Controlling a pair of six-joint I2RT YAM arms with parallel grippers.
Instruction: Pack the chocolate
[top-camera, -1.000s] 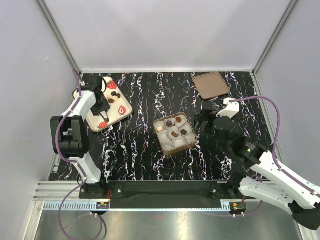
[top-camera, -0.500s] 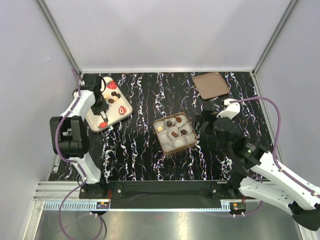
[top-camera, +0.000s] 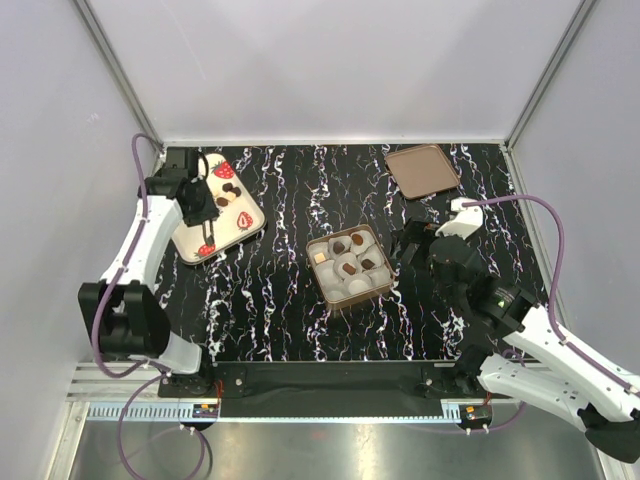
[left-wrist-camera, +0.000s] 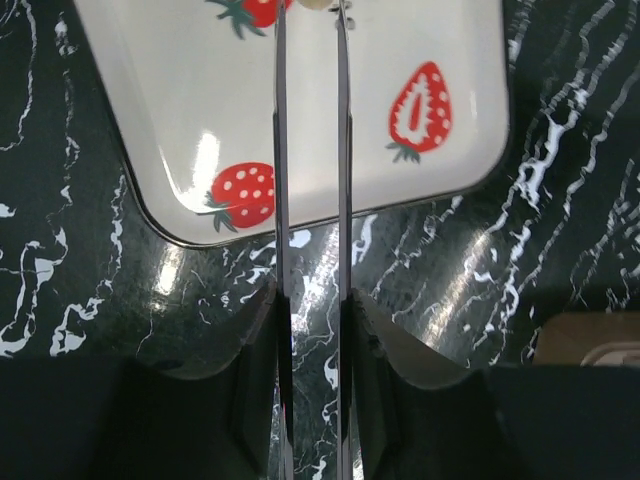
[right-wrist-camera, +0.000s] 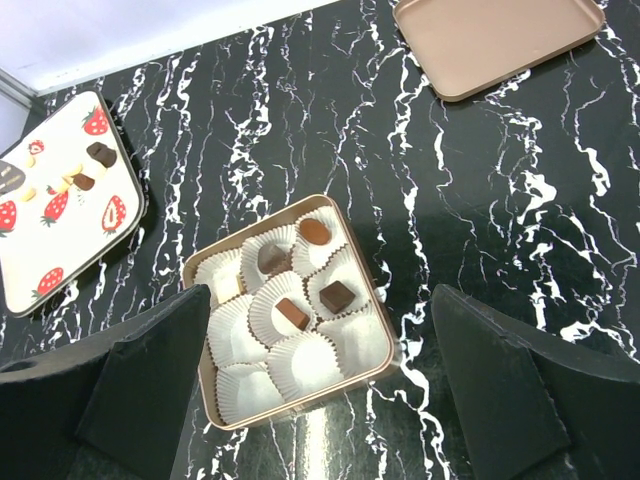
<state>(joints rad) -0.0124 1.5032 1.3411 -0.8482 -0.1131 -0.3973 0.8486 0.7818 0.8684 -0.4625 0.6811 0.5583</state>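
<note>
Left hand (left-wrist-camera: 310, 25) has closed — pinching a chocolate (left-wrist-camera: 316, 4).

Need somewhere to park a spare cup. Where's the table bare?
Bare: between strawberry tray and box; between that tray and brown tray; near strip before box. Crowded: strawberry tray's far end, with chocolate and left gripper; box's right, by right gripper.
</note>
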